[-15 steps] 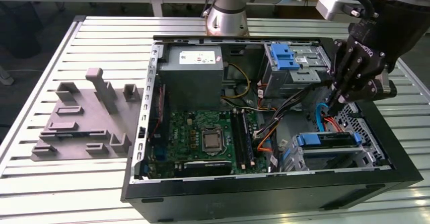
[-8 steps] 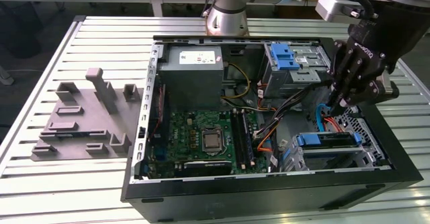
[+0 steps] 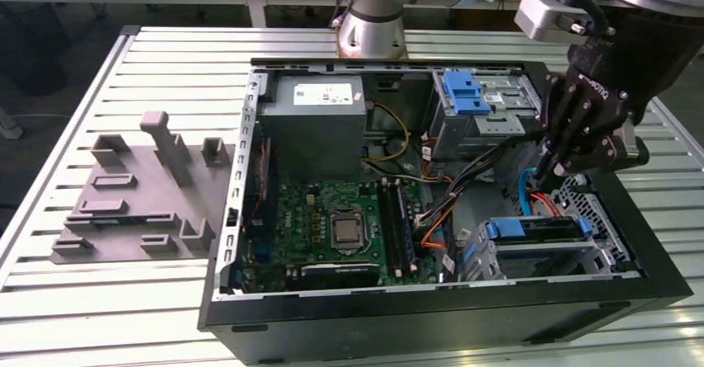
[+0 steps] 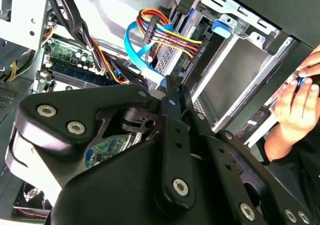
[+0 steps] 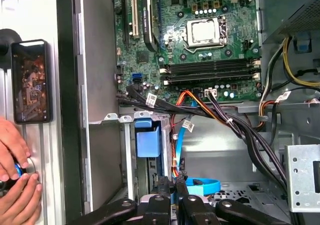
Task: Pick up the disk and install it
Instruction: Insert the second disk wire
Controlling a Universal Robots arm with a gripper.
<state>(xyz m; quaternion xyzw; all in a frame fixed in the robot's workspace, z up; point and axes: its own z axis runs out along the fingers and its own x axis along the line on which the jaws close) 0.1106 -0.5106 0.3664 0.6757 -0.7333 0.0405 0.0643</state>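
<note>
Slatted metal bench (image 3: 66, 293) carries an open black computer case (image 3: 440, 317); the gripper (image 3: 561, 169), jaws seemingly closed and empty, hangs above the blue-framed silver disk (image 3: 539, 233).

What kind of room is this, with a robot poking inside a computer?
Probably a robotics lab or workshop. An open computer case lies on a slatted metal table, a robot arm stands behind it, and desks run along the back.
</note>
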